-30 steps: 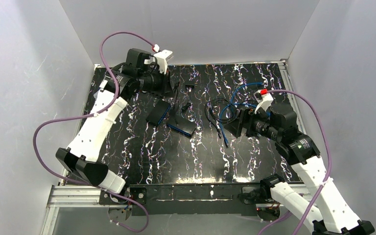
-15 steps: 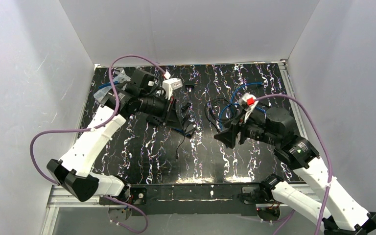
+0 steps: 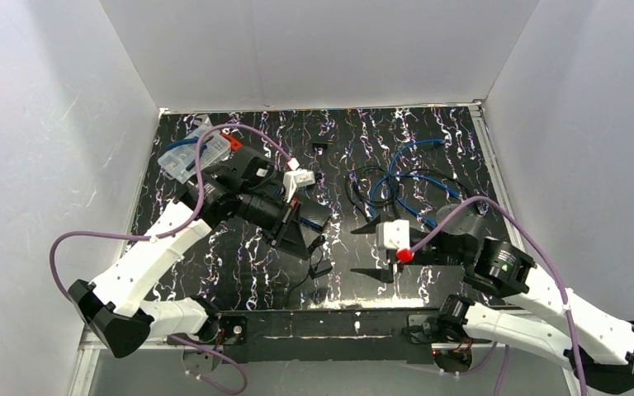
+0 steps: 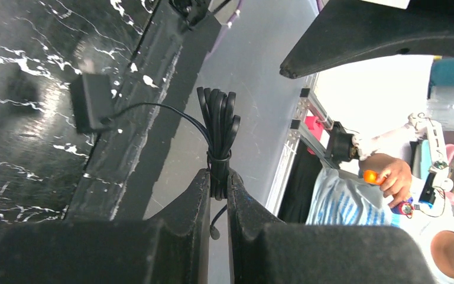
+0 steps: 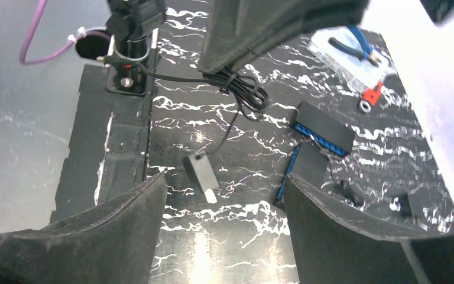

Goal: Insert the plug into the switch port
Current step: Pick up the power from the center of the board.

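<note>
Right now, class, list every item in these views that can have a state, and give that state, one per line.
left claw, shut on cable bundle
cable bundle, tied, pinched at its tie
plug, loose on its wire, in no port
switch, no plug seen in it
right claw, open, empty

Plug (image 3: 322, 268): hung in the air on its wire, left of right gripper (image 3: 359, 252).
Cord (image 4: 217, 139): ran from plug into left gripper (image 3: 307, 247).
Switch (image 3: 317, 216): lay behind plug.
Cables (image 3: 396, 186): lay behind right gripper.
</note>
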Robot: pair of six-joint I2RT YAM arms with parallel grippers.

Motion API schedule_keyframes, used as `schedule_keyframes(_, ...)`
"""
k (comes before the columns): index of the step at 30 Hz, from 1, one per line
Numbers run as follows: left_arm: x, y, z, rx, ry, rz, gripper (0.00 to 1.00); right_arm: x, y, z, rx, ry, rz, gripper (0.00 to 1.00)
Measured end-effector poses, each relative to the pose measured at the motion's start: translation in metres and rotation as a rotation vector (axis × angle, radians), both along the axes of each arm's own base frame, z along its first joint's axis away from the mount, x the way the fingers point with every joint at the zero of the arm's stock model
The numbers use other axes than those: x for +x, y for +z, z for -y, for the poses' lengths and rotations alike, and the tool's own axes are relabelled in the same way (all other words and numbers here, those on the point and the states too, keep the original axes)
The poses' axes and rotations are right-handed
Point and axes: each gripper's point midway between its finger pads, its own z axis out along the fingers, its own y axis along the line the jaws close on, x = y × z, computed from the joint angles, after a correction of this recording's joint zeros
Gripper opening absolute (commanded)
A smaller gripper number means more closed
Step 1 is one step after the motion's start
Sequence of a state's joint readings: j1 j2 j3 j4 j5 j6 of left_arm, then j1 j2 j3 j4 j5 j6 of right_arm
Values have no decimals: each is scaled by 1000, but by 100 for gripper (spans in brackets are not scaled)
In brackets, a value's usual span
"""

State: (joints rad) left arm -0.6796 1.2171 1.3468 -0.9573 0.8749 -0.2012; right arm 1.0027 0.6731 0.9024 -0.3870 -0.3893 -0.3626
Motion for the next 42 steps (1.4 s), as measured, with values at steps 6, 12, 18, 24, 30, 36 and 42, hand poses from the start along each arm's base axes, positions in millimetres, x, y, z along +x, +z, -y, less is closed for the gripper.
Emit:
schedule_keyframes(6,-18,-8,2,6,-44,-65,0,-19,-7,-17,-52,148,171,78)
schedule_keyframes(12,-27,-9,5,5,-71,-94,0,-27,-4,-34,-83,216,295,78)
schedule_keyframes(18,-32,-8,8,-6,-88,-105,0,-25,-4,-46,-110,224,367,76)
schedule_keyframes(24,-36,-10,9,0,-102,-122,0,-20,-18,-56,-162,227,386,65)
schedule_keyframes(30,-38,-11,10,0,-113,-128,0,-18,-23,-62,-178,230,391,57)
schedule_keyframes(36,-39,-11,11,1,-118,-128,0,-19,-27,-66,-186,237,385,36)
schedule_keyframes(42,-40,-12,10,6,-120,-133,0,-19,-30,-67,-196,238,369,6)
